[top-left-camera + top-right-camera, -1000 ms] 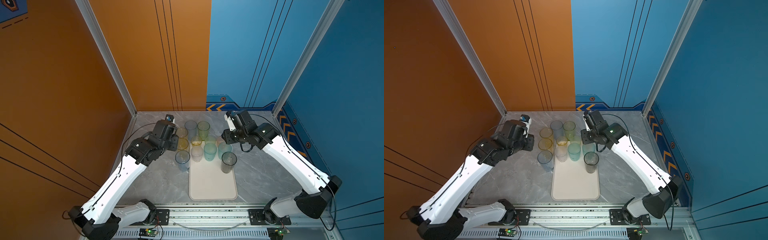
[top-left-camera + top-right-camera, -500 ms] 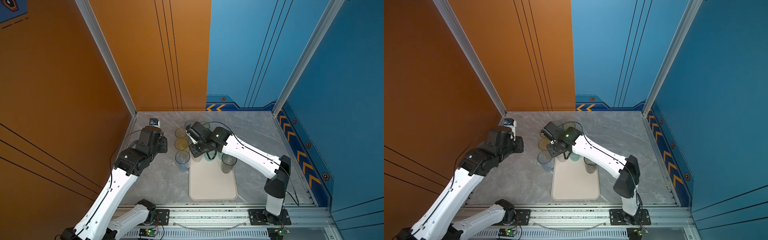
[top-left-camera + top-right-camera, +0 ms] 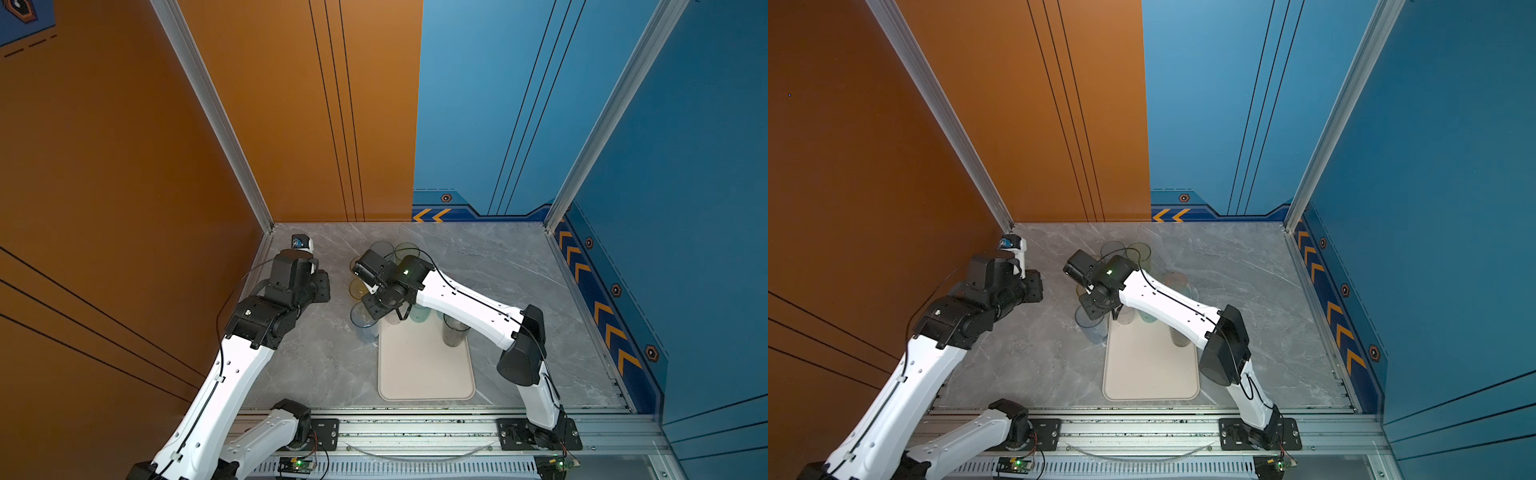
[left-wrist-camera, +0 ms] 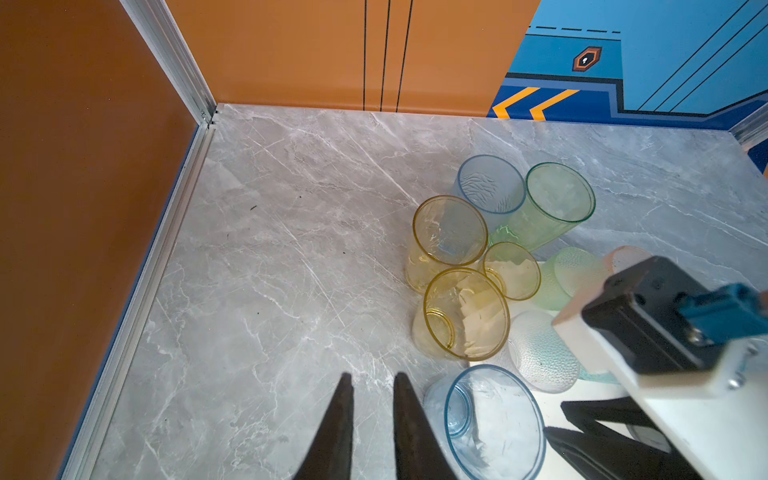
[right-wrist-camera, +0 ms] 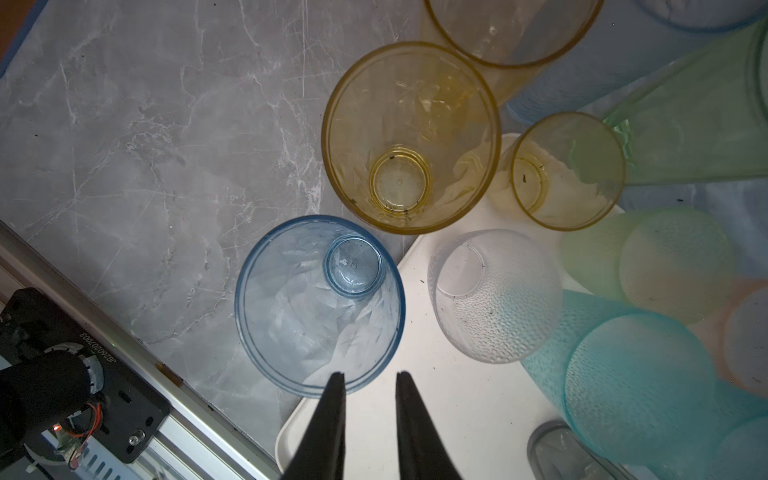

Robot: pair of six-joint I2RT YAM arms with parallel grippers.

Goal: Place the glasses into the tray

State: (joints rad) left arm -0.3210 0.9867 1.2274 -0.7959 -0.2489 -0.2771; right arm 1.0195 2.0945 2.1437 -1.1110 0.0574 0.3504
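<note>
Several tinted glasses crowd the far end of the cream tray (image 3: 426, 374) (image 5: 440, 399). A clear frosted glass (image 5: 498, 299), a teal one (image 5: 631, 374) and a grey one (image 3: 455, 330) stand on the tray. A blue glass (image 5: 291, 324) (image 4: 494, 424) and a yellow glass (image 5: 411, 137) stand on the marble just off its far left corner. My right gripper (image 5: 368, 374) hovers over that corner, beside the blue glass's rim, its jaws a narrow gap apart with nothing between them. My left gripper (image 4: 370, 376) hangs over bare marble left of the blue glass, jaws narrowly apart and empty.
Behind the cluster stand a tall green glass (image 4: 557, 203), a pale blue one (image 4: 490, 185) and another yellow one (image 4: 449, 230). The orange wall and its metal rail (image 4: 137, 291) close the left side. The right arm's forearm (image 3: 465, 307) crosses above the tray's far end.
The right arm has swung from the back right across to the left over the glasses, and its jaws have narrowed. The left arm has drawn back leftward, away from the cluster.
</note>
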